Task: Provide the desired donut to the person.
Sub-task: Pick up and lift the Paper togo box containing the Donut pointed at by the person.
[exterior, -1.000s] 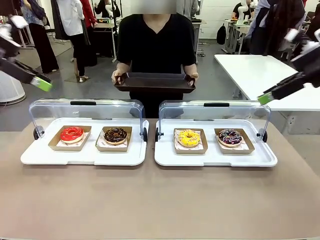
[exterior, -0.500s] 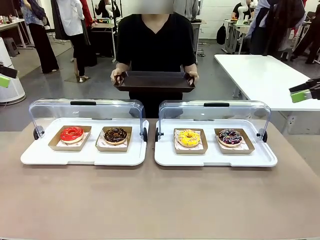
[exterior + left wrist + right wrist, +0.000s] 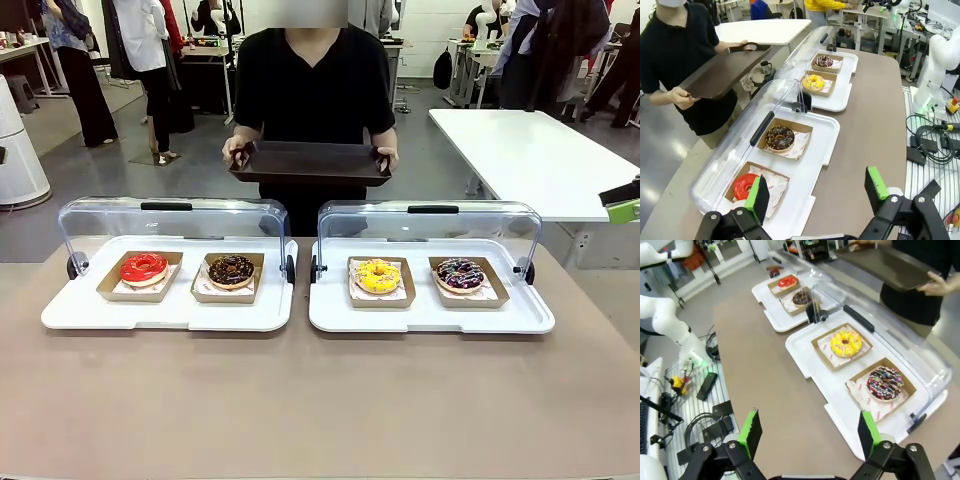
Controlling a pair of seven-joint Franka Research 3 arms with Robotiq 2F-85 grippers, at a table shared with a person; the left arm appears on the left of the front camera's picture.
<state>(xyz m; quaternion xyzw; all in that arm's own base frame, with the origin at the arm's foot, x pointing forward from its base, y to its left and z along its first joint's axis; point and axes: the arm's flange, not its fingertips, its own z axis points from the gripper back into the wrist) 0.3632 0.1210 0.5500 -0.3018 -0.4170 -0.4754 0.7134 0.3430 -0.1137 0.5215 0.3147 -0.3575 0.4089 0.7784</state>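
Note:
The person (image 3: 312, 80) stands at the far side of the table holding a dark brown serving tray (image 3: 310, 163) in both hands. In front of them lie a red-glazed donut (image 3: 143, 267), a chocolate donut (image 3: 231, 269), a yellow donut (image 3: 377, 274) and a dark sprinkled donut (image 3: 459, 273), each in a cardboard holder. My left gripper (image 3: 817, 187) hangs open high at the table's left end, well left of the red-glazed donut (image 3: 745, 186). My right gripper (image 3: 810, 430) is open above the right end, near the dark sprinkled donut (image 3: 885, 383). Its green pad (image 3: 625, 210) shows at the right edge.
Two white display trays (image 3: 170, 315) (image 3: 430, 320) stand side by side, their clear lids (image 3: 170, 220) swung up at the back. The brown tabletop (image 3: 320, 400) in front of them is bare. A white table (image 3: 530, 150) stands behind on the right.
Both arms have drawn back outward. The left gripper has left the front view, and the right one has slid to the right edge. The person and the donuts stay put.

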